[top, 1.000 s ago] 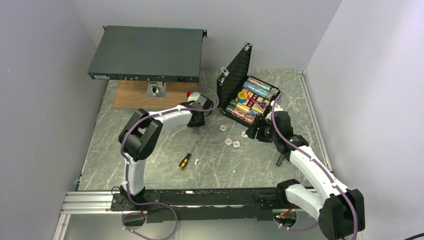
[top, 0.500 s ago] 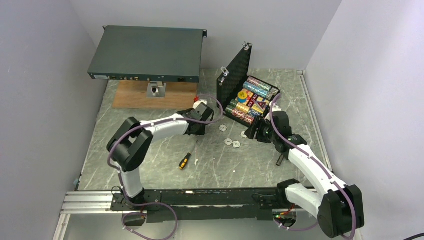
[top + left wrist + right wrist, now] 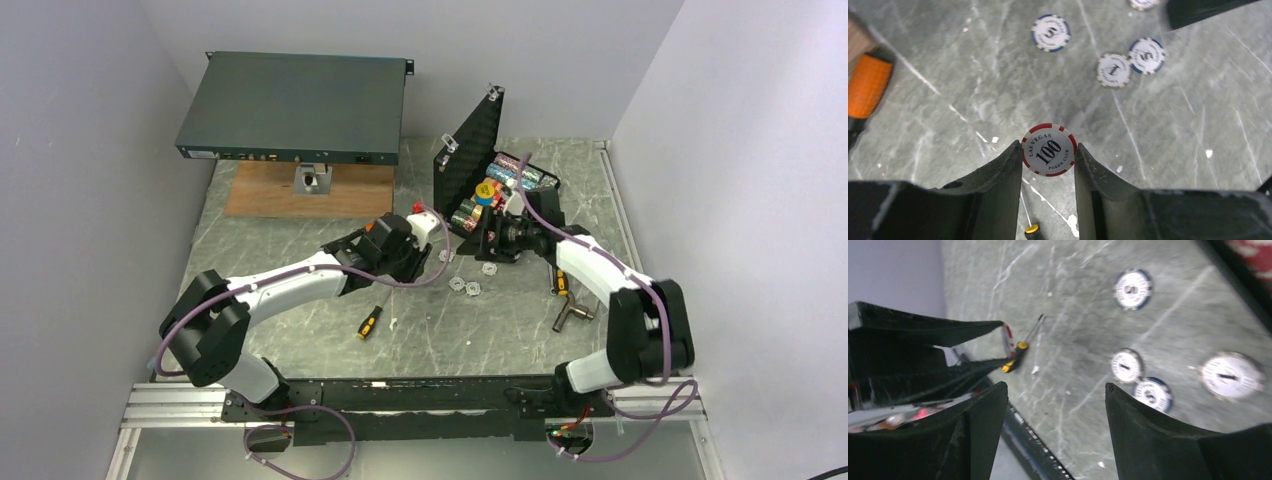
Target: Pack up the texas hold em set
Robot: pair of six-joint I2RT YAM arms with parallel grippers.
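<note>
Chip (image 3: 1049,150): red-white, read "LAS VEGAS 100 POKER CLUB"
Left claw (image 3: 1048,148): gripped that chip by its edges
Right claw (image 3: 1054,389): wide, empty

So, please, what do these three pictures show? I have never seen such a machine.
The machine is two robot arms bolted at the near edge of the table. The wide picture comes from a camera above and behind them; each close picture comes from a camera on one wrist, looking past its own fingers. The left gripper pinches a red-and-white chip marked 100. The right gripper is open and empty. On the table lie loose whitish chips, an orange-handled screwdriver and the open black case holding coloured chip rows.
</note>
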